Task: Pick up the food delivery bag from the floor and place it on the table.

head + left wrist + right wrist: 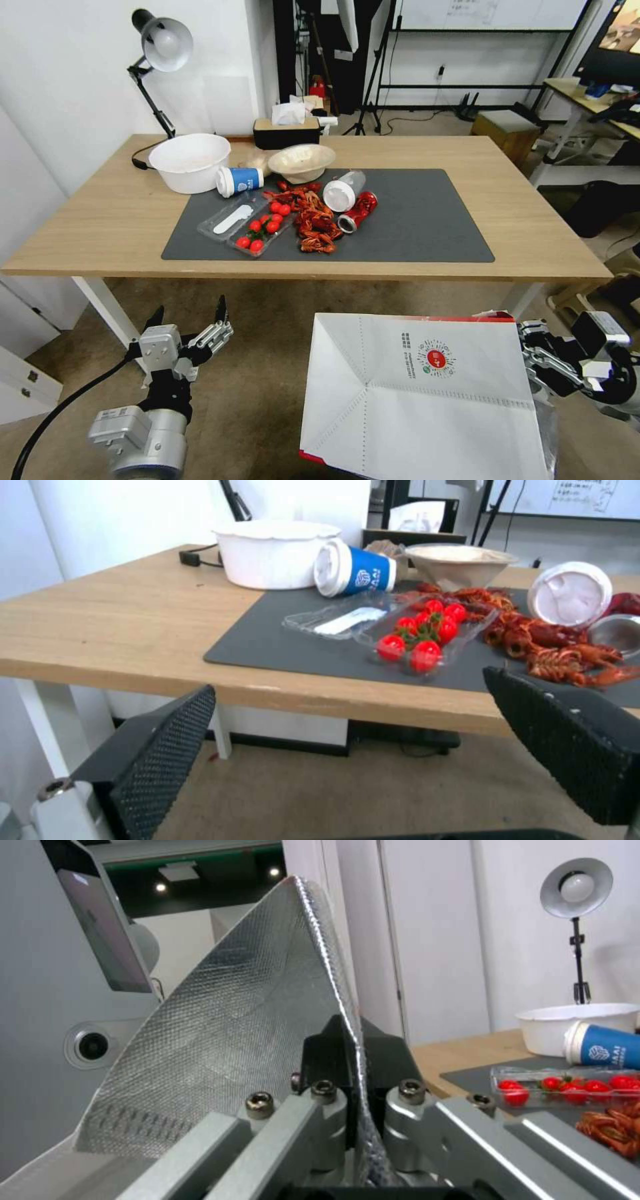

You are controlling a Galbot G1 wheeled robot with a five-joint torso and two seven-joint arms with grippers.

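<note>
The food delivery bag (427, 393), white with a red edge and a round red logo, hangs tilted in the air below the table's front edge at the right. My right gripper (533, 353) is shut on its rim; in the right wrist view the fingers (340, 1055) pinch the foil-lined wall (240, 1040). My left gripper (190, 320) hangs open and empty below the table (100, 227) at the left, its black pads (160, 760) spread wide. The grey-brown floor (267, 373) lies under both grippers.
On the dark grey mat (427, 227) lie crayfish (313, 223), a tray of cherry tomatoes (263, 227), a tipped blue cup (239, 181), a red can (357, 211) and a lidded container (343, 191). Behind stand two bowls, a tissue box and a desk lamp (160, 47).
</note>
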